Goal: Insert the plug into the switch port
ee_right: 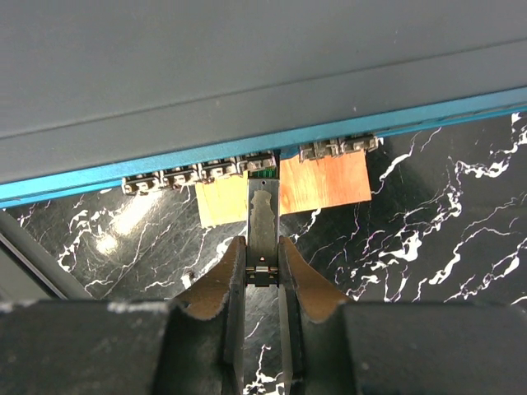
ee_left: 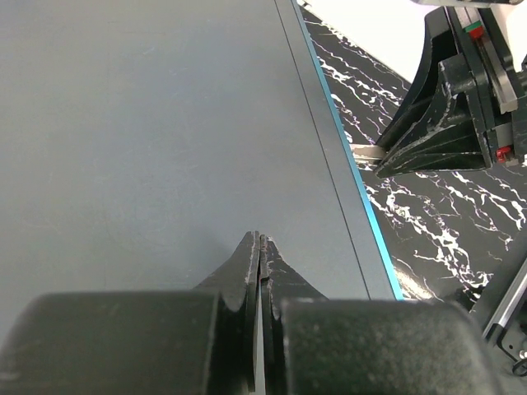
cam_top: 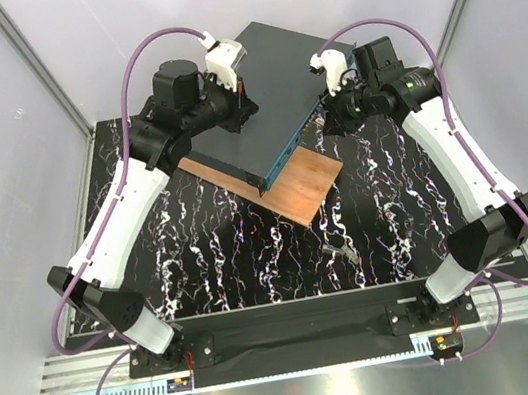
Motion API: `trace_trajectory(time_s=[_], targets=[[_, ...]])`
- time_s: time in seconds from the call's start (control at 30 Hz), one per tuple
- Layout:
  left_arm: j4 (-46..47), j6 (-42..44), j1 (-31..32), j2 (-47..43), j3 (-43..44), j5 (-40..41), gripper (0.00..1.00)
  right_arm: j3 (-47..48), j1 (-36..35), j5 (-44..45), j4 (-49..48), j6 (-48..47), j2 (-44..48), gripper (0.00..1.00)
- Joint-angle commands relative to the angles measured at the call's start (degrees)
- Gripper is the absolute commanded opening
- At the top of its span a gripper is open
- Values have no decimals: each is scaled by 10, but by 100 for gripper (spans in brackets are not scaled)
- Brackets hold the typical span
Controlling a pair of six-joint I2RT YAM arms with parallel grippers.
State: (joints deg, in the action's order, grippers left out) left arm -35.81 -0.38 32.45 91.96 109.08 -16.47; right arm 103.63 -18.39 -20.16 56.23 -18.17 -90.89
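Observation:
The switch point(cam_top: 271, 85) is a dark grey-teal box lying on a wooden board, with its teal front face point(ee_right: 74, 191) carrying a row of small ports point(ee_right: 198, 174). My right gripper point(ee_right: 263, 247) is shut on the plug point(ee_right: 263, 212), a slim metal module. The plug's far end meets the port row at one port's mouth. From above, the right gripper point(cam_top: 326, 122) sits at the switch's front face. My left gripper point(ee_left: 260, 240) is shut on nothing, its tips hovering above the switch's top point(ee_left: 148, 132). The left wrist view also shows the plug point(ee_left: 367, 153) in the right fingers point(ee_left: 445, 123).
The thin brown wooden board point(cam_top: 287, 185) sticks out from under the switch toward the near side. A small dark loose part point(cam_top: 340, 251) lies on the black marbled mat point(cam_top: 223, 255). Grey walls stand left and right.

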Motion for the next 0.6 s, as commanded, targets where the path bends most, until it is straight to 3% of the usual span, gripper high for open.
trace_trajectory(time_s=[0.0,0.57], targets=[[39,-10,-4,-6,-3,-16,0,30,-8,7,-20,0,-1,0],[40,-14,-5,-1,1,-23,0,15,-10,-38,-10,-12,-11,0]])
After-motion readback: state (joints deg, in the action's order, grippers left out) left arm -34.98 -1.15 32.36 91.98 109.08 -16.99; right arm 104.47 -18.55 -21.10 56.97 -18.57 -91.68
